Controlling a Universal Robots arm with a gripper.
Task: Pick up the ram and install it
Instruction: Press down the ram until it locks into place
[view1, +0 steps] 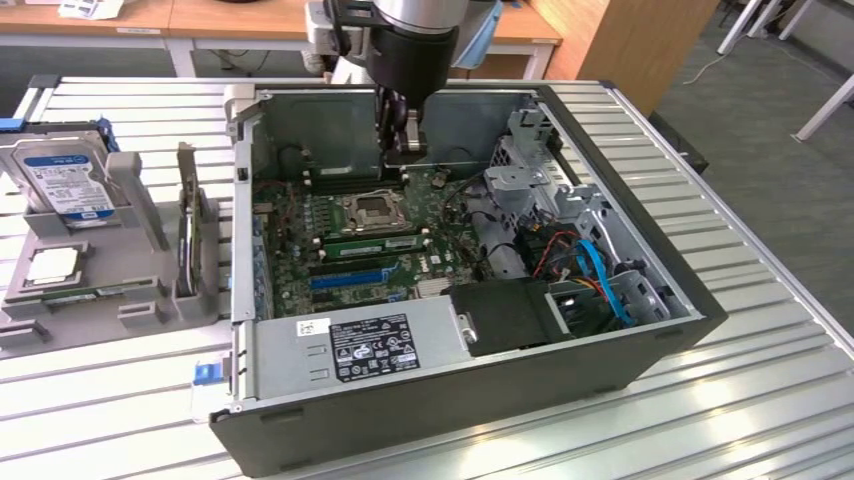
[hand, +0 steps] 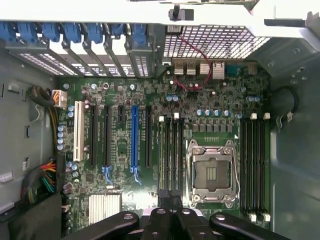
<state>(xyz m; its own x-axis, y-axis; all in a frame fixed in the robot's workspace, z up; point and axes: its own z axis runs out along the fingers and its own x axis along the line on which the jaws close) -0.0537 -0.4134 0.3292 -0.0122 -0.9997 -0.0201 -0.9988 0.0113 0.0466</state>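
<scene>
My gripper (view1: 400, 140) hangs shut inside the open computer case, above the far part of the motherboard (view1: 340, 265). I see nothing between its fingertips. In the wrist view the gripper (hand: 171, 202) hovers over the end of the memory slots beside the empty CPU socket (hand: 212, 172). A long green ram stick (view1: 378, 243) stands seated in a slot just on the near side of the socket (view1: 371, 210). From the wrist it shows as a thin greenish edge (hand: 161, 155). Another thin green strip (view1: 74, 295) lies in the grey holder at the exterior view's left.
The grey holder (view1: 134, 300) also carries a hard drive (view1: 60, 180), a square silver processor (view1: 54, 265) and an upright card (view1: 187, 235). Inside the case are the power supply (view1: 360, 345), a drive cage (view1: 527, 190) and blue cables (view1: 607, 285). Case walls ring the motherboard.
</scene>
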